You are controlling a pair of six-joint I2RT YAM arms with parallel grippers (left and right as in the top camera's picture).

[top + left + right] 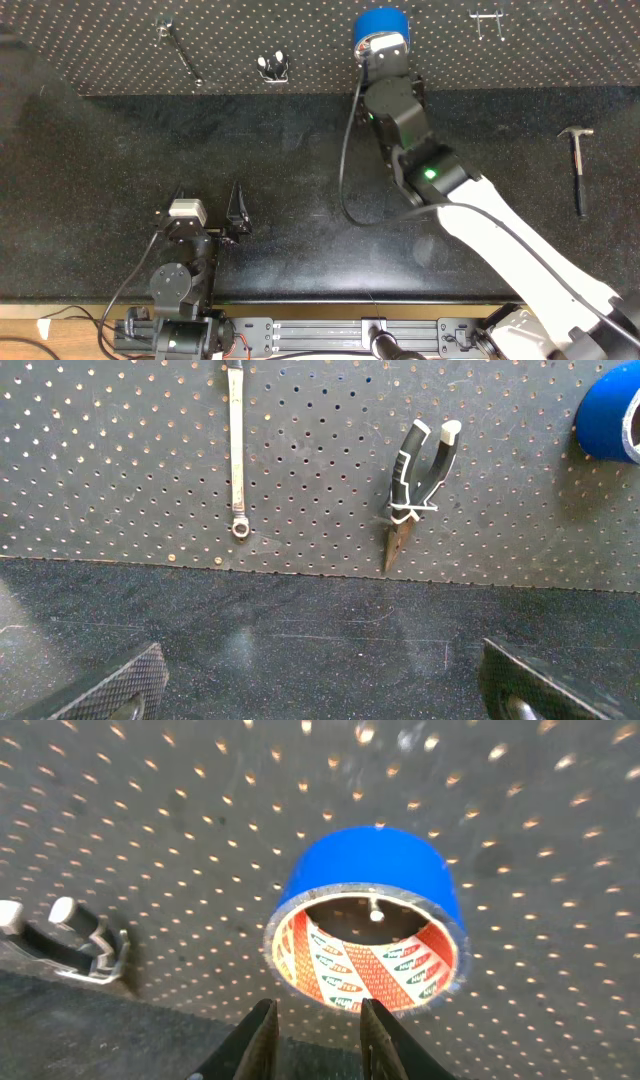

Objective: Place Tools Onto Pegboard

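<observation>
Blue tape roll (pixel 370 870) hangs by its core on a peg (pixel 375 915) | right claw (pixel 318 1035) open just beside it, empty | left claw (pixel 320 690) open, above mid-desk

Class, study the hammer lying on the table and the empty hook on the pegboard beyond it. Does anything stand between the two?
Nothing visible does. The stretch from the hammer to the empty hook is bare table and pegboard; the right hand is off to one side, at the blue tape roll.
</observation>
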